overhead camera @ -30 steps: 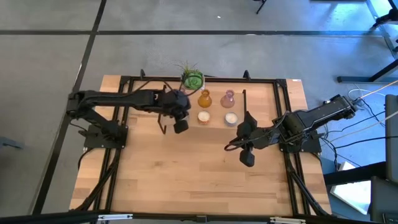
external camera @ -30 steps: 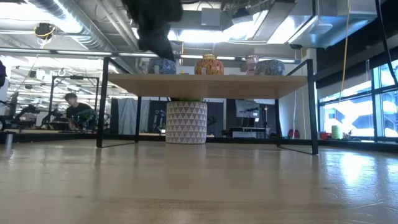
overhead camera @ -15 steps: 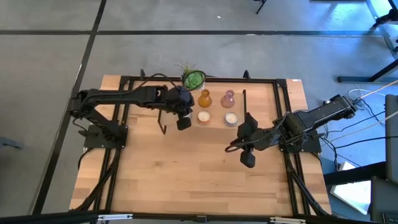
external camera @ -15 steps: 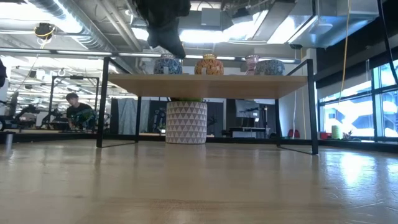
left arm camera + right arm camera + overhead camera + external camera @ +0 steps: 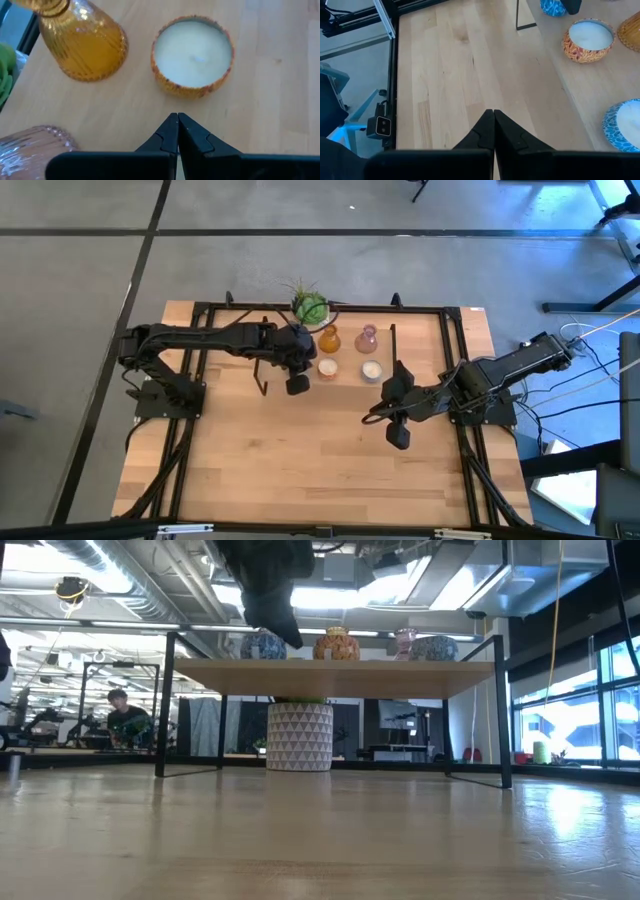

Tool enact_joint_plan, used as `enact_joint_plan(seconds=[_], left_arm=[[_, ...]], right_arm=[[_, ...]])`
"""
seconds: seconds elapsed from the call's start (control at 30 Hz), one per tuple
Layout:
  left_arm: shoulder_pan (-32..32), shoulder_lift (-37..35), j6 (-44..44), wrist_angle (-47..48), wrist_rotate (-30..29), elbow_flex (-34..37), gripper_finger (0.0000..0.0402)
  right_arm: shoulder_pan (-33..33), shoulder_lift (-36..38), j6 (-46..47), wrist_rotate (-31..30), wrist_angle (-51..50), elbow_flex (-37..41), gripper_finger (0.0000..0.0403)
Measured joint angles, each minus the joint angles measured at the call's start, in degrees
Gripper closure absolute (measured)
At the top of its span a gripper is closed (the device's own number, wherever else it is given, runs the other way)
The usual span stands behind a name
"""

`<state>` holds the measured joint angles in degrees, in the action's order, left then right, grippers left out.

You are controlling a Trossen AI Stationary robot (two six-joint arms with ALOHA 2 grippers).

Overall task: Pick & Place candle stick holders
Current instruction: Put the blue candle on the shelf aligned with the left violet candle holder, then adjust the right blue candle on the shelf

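— Where were your grippers?
— Your left gripper [image 5: 177, 131], fingers pressed together, hovered just short of the orange-rimmed candle holder [image 5: 193, 56] on the raised shelf [image 5: 430, 345]; your right gripper [image 5: 493, 129], likewise closed, hung over bare table [image 5: 300, 460].

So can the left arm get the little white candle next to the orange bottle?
Probably yes. The left hand hangs just short of the white candle with only bare shelf between them. The orange bottle stands off to one side. But the hand is shut, so it must open first.
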<state>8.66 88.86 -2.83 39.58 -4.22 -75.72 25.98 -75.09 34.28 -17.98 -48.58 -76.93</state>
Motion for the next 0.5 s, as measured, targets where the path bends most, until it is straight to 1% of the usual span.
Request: enact_joint_plan(seconds=[0.27,0.4,0.5], left_arm=[[0.0,-0.5,0.6,1.2,-1.1,0.0,0.04],[-0.4,-1.6,0.6,0.3,-2.6,0.0,0.04],[-0.5,-3.3,-0.8,-1.5,-2.6,0.0,0.04]], right_arm=[[0.0,0.0,0.0,-0.2,0.0,0.0,0.0403],[0.0,0.0,0.0,-0.4,-0.1,0.0,0.0403],[0.0,0.0,0.2,-0.4,-0.2,0.0,0.0403]])
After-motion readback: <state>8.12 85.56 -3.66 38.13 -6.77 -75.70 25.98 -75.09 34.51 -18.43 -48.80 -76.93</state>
